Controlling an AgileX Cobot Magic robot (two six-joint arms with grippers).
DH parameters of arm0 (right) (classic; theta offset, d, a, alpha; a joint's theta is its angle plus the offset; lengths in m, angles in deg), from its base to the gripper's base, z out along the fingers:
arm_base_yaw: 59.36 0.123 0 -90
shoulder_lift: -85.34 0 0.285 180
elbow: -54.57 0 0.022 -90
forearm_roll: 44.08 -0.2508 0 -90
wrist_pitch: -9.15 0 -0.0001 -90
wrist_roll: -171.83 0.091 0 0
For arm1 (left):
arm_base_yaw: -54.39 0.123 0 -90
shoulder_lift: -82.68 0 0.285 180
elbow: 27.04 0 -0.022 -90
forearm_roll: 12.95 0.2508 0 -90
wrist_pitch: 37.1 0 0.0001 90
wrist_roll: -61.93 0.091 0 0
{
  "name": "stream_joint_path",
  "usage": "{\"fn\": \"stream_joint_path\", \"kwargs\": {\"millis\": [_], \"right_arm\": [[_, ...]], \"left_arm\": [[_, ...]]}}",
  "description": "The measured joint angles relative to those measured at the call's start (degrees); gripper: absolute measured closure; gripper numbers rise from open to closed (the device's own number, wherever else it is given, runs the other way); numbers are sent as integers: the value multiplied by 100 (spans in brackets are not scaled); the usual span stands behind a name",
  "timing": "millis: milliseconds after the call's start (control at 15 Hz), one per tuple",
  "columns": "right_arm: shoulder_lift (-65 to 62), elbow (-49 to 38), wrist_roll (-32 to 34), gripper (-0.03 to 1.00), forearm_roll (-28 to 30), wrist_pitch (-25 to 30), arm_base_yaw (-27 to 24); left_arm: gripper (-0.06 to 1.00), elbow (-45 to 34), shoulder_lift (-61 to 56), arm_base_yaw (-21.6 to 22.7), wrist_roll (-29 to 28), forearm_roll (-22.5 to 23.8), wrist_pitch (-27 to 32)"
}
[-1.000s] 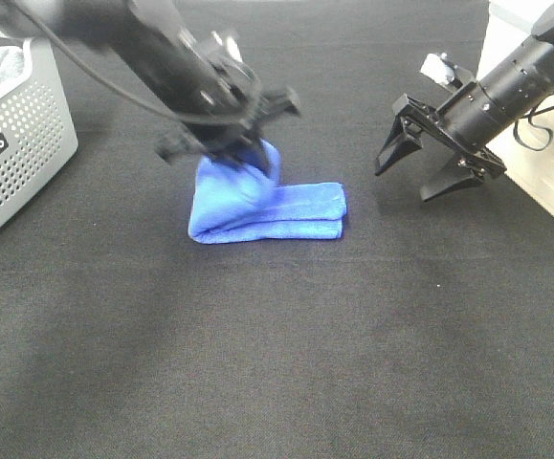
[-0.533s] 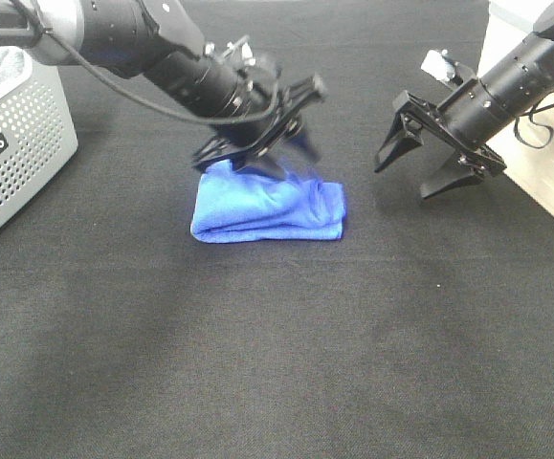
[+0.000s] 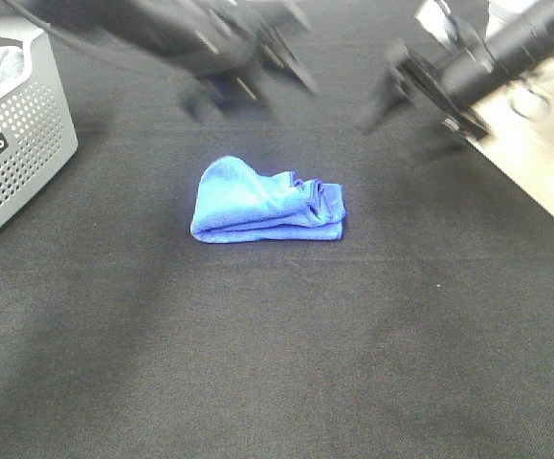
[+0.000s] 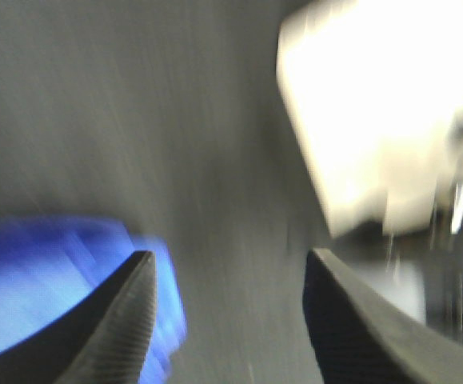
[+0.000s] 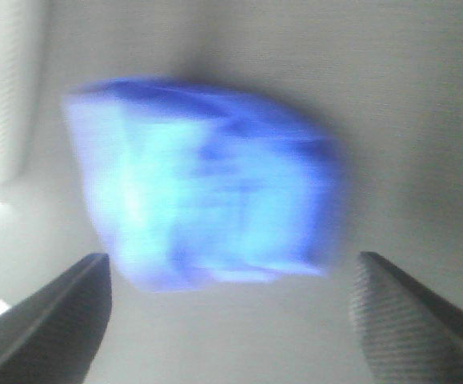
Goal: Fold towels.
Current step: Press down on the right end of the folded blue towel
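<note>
Blue towel [image 3: 267, 203] rests partly folded on the bench [image 3: 257, 363]; my left pincer [image 4: 229, 264] just released it, right pincer [image 5: 231, 264] gapes empty: fold looks unfinished.

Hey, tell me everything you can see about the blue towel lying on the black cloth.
The blue fuzzy-looking towel lies folded into a thick, roughly rectangular bundle near the middle of the black cloth-covered table. Its near edge shows neat stacked layers; the top is rumpled, humped at one end and creased at the other. Only the table touches it: the left gripper and right gripper are both open and clear of it.
</note>
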State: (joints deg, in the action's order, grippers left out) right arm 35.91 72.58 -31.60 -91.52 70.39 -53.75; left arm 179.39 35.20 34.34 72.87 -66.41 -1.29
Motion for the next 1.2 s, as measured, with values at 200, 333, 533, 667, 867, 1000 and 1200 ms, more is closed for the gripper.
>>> {"fn": "stream_joint_path", "kwargs": {"millis": [200, 333, 533, 667, 867, 1000, 1200], "right_arm": [[-6, 0, -218, 20, -556, -57, 751], [57, 0, -390, 20, -1037, -269, 1112], [441, 0, -739, 20, -1896, -556, 1312], [773, 0, -751, 20, -2000, -785, 1306], [974, 0, -602, 20, -1564, -991, 1272], [991, 0, -390, 20, -1203, -1117, 1146], [991, 0, -132, 20, -653, -1163, 894]], "left_arm": [[41, 0, -355, 476, 40, 189, 6], [41, 0, -498, 716, 46, 246, 23], [41, 0, -527, 796, 46, 309, 201], [41, 0, -527, 796, 46, 441, 309], [41, 0, -527, 796, 46, 596, 350], [41, 0, -527, 796, 46, 665, 390], [41, 0, -527, 796, 46, 751, 435]]}}
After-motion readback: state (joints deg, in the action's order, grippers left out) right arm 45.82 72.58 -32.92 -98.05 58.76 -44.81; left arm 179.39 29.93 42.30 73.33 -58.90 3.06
